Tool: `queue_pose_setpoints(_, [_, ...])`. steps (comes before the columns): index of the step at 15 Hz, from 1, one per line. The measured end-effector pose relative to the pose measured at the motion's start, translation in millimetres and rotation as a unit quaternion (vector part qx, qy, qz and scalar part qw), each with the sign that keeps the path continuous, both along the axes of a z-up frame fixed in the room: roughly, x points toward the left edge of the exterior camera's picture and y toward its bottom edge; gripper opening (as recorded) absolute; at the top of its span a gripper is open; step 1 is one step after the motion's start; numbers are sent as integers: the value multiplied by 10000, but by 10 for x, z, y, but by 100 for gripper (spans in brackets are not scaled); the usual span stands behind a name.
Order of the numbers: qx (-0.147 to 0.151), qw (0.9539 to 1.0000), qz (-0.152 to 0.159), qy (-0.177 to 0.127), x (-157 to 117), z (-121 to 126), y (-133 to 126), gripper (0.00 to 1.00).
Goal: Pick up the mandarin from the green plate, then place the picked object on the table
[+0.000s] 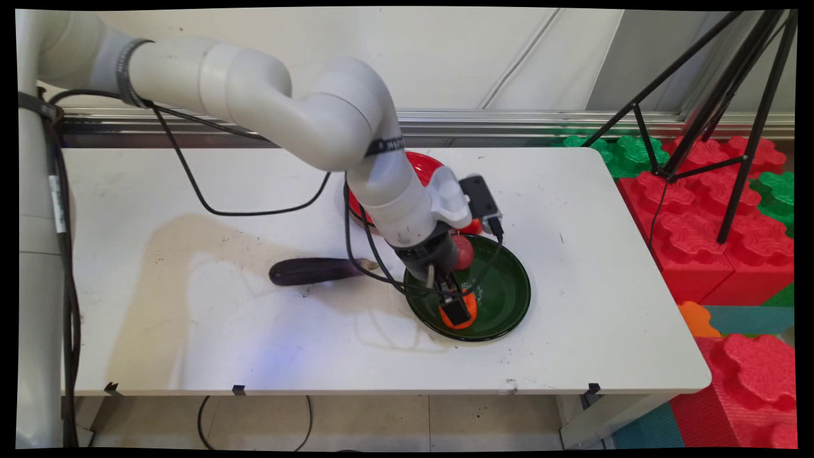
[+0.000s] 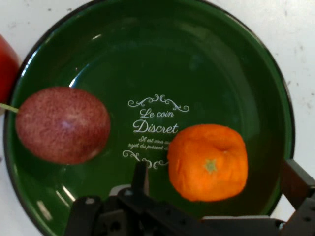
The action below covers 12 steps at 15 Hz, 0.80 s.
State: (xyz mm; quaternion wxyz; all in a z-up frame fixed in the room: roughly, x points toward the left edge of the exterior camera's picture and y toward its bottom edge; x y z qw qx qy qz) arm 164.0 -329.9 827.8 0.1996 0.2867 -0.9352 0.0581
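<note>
Our claw point(image 2: 216, 191) stands open around the orange point(image 2: 208, 162) in the green plate point(image 2: 206, 59); we should close centred, gently

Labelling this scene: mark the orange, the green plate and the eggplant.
orange point(image 2: 207, 163), hand view, middle of its skin.
green plate point(image 2: 206, 64), hand view, bare inner floor.
eggplant point(image 1: 311, 271), main view, middle of its dark body.

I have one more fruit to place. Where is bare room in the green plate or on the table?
In the green plate, the far half beyond the lettering is bare. The near half is crowded: orange between the open hand, passion fruit beside. The table right of the plate is bare.
</note>
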Motion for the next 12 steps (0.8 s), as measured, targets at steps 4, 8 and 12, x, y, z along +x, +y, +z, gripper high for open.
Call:
queue_pose_setpoints(4, [55,10000,29,-27,-48,-160,-45,100])
queue_pose_setpoints(8, [68,9999,83,-28,-89,-275,-86,0])
queue_pose_setpoints(12, [13,9999,147,15,-93,-282,-103,0])
